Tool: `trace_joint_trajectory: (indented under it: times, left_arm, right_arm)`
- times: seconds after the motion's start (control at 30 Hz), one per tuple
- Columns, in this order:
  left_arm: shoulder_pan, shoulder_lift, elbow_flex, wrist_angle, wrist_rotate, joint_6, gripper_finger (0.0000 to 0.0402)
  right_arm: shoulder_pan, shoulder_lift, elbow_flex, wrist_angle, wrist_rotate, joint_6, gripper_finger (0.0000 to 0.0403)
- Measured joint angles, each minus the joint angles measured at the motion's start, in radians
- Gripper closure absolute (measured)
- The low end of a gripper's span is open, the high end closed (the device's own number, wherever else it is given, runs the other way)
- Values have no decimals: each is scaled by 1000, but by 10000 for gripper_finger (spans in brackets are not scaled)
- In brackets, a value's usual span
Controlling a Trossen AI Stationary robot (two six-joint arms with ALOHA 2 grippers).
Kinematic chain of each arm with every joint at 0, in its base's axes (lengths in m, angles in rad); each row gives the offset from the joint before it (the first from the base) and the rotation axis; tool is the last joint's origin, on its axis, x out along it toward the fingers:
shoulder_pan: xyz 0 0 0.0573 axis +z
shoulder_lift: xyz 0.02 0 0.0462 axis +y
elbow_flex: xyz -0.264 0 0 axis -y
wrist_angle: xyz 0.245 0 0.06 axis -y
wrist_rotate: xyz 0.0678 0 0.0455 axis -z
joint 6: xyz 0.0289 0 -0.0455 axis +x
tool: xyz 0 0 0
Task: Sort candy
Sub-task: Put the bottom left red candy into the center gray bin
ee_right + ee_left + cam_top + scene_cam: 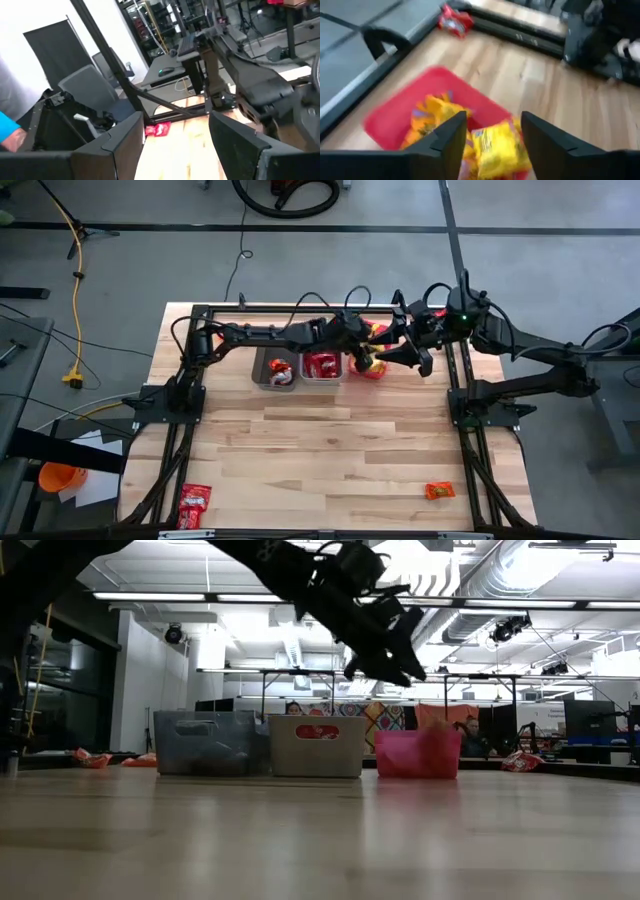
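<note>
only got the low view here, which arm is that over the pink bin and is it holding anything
observer: that's the left gripper, open above the pink bin. The yellow candy between its fingers looks to be lying in the bin, not gripped.
operator: any candy left outside the bins
observer: yes, the high view shows a red candy pack and an orange candy pack lying near the table edge opposite the bins.
operator: and the right arm
observer: the right gripper is open and empty, high above the table.
</note>
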Motion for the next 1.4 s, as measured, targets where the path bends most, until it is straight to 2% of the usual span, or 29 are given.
trace_joint_trajectory:
  times: [0.1,0.17,0.33,0.47,0.57,0.77,0.9,1.0,1.07,1.17,1.27,1.33,1.4]
  left_arm:
    - [20,-22,19,-70,12,-3,199]
    - [35,-44,23,-129,63,-4,189]
    - [79,-152,21,-331,219,-2,186]
    - [77,-255,-7,-378,241,27,186]
    - [53,-381,-134,-257,247,-6,186]
    - [-54,-657,-524,38,187,-182,186]
    - [-184,-808,-717,35,101,-296,186]
    - [-289,-874,-757,-113,73,-369,186]
    - [-357,-890,-738,-311,99,-422,186]
    - [-454,-868,-685,-651,197,-537,186]
    - [-557,-827,-662,-902,302,-666,186]
    - [-631,-791,-671,-1018,352,-777,186]
    - [-709,-754,-686,-1061,398,-888,186]
  right_arm:
    - [-22,0,0,0,0,0,181]
    - [-36,0,0,1,0,6,181]
    - [-61,0,0,0,2,64,181]
    - [-67,2,-1,-1,2,70,181]
    - [-67,3,-1,-9,2,69,181]
    - [-58,3,-1,-62,1,75,181]
    - [-56,6,-2,-101,4,57,181]
    - [-57,12,-2,-110,22,57,181]
    - [-56,18,-2,-101,44,53,181]
    - [-57,31,-2,-104,56,53,181]
    - [-56,43,-2,-111,56,44,181]
    - [-54,51,-2,-124,56,45,181]
    - [-52,64,-2,-124,56,43,181]
